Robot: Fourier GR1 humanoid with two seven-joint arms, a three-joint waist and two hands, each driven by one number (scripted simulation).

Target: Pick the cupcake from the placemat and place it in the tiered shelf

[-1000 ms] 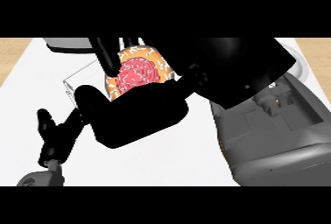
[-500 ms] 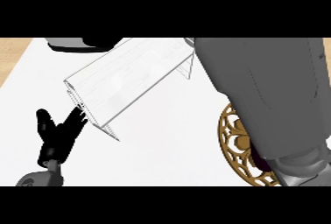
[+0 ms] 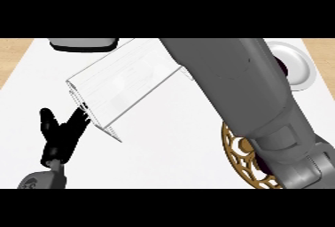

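Counter: wide white counter top (image 3: 170, 146), w/ a tan wood strip at the far left edge.
Right forearm: big grey forearm (image 3: 242, 88) crossing the view from lower right up toward top centre; blocks most of the right side.
Right hand: not visible anywhere, so can't tell whether open, curled or holding anything.
Shelf: clear see-through tiered shelf (image 3: 124, 84), tilted as seen from above, left of centre; nothing visible on the tiers that show.
Plate: round white plate w/ dark purple item on its left side, at far right, partly behind the forearm.
Placemat: round gold openwork placemat (image 3: 237, 155) at lower right, mostly under the forearm.
Grey object: light grey rounded item (image 3: 83, 43) at the top edge, cut off; can't identify.
Left hand: black left hand (image 3: 60, 135) at lower left, fingers straight and spread, pointing up, fingertips just beside the shelf's near corner; holding nothing, resting.
Cupcake: not visible now; not on the visible part of the mat, not on visible tiers. Probably hidden by the right arm, but can't confirm.
Handling (judgement): likely light, soft and crushable, frosting smears easily; wrapper base the stiffer part.
Where to hold (judgement): low round the wrapper sides, fingers opposite thumb, off the top; keep upright.
Risk (judgement): squashing, tipping on release, knocking the light shelf.
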